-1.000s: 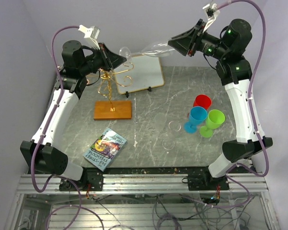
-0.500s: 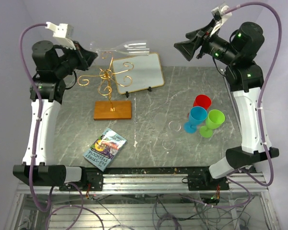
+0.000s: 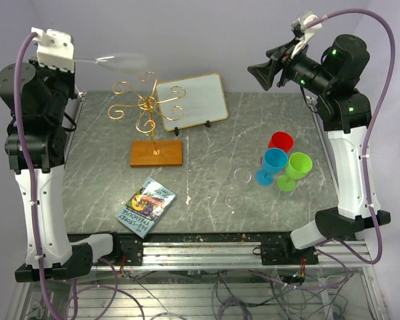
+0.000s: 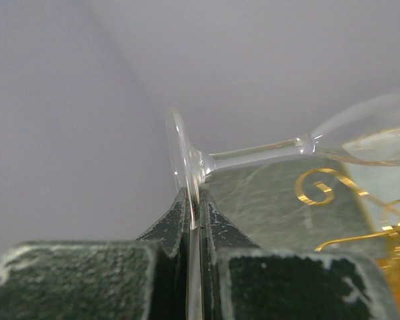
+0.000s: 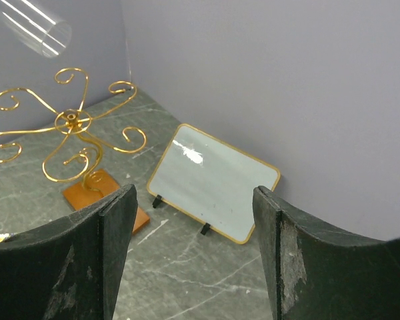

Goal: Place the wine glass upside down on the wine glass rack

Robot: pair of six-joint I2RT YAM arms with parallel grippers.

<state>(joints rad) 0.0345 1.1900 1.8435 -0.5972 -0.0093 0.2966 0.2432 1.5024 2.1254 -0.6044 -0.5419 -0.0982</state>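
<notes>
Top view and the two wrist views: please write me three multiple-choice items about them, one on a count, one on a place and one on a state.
1. How many coloured cups stand on the table?
A) two
B) three
C) five

2. Where is the wine glass?
A) lying flat on the table
B) in the left end effector, up in the air
C) in the right end effector

3. The right end effector is:
A) open and empty
B) shut on a cup
C) shut on nothing

Key:
1 B, since one red, one blue and one green cup stand together at the right.
2 B, since the left wrist view shows the glass's foot pinched between the fingers.
3 A, since its two fingers stand wide apart with nothing between them.
</notes>
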